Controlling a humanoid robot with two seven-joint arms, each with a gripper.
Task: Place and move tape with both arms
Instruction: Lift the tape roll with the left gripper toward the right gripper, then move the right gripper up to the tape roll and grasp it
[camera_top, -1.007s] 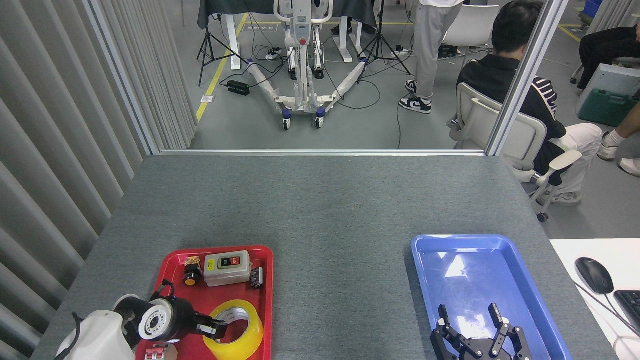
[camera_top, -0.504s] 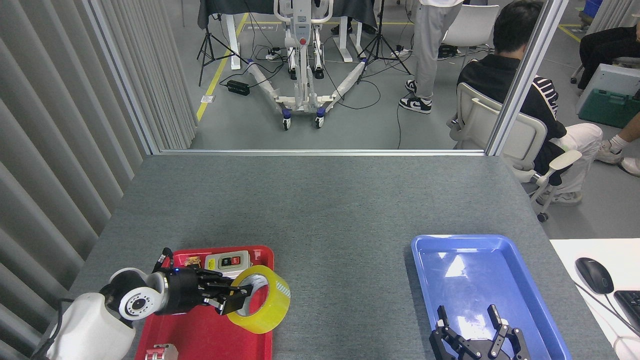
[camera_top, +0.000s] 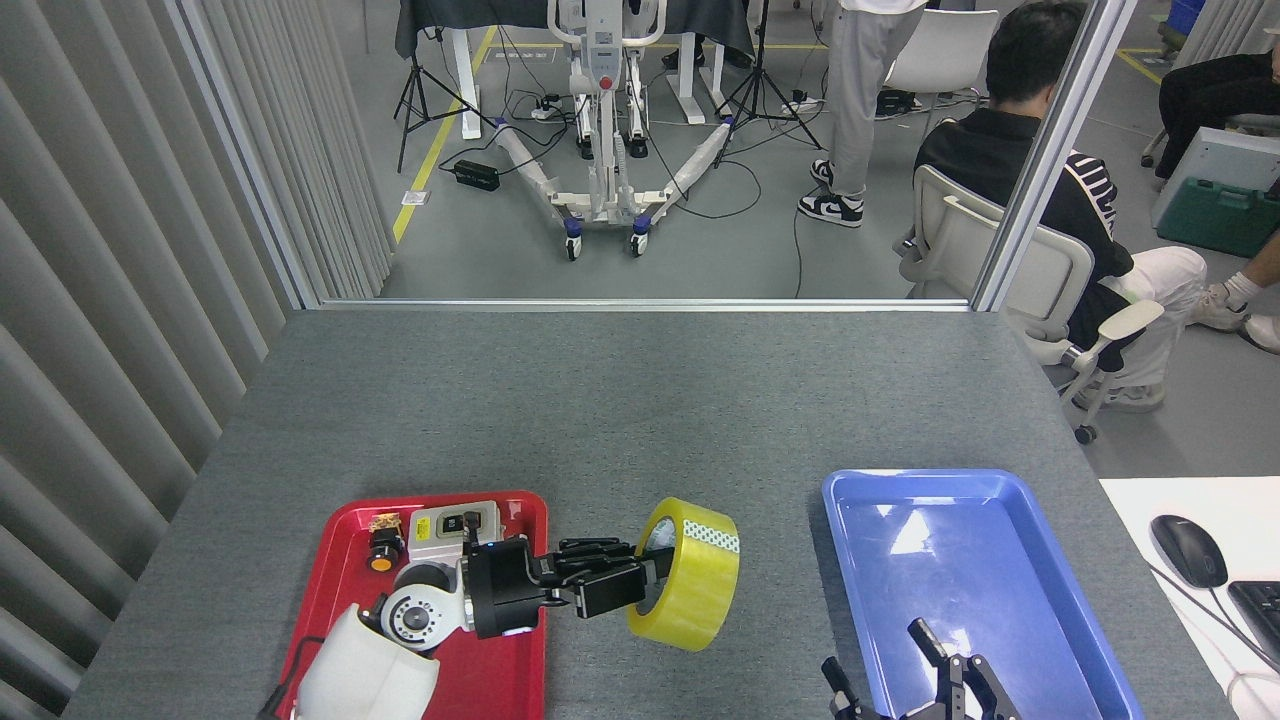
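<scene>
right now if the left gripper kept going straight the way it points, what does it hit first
The left gripper, shut on the tape, points right across bare table. The blue tray looks first in line, though it may pass above its rim; depth is unclear.

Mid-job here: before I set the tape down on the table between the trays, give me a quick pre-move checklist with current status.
1. Left end effector shut on the tape: ok.
2. Tape clear of the red tray: ok.
3. Grey table between the trays bare for set-down: ok.
4. Right end effector open, ready to receive: ok, fingers spread.
5. Blue tray empty: ok.
6. Grip firmness on the roll: cannot tell.
</scene>
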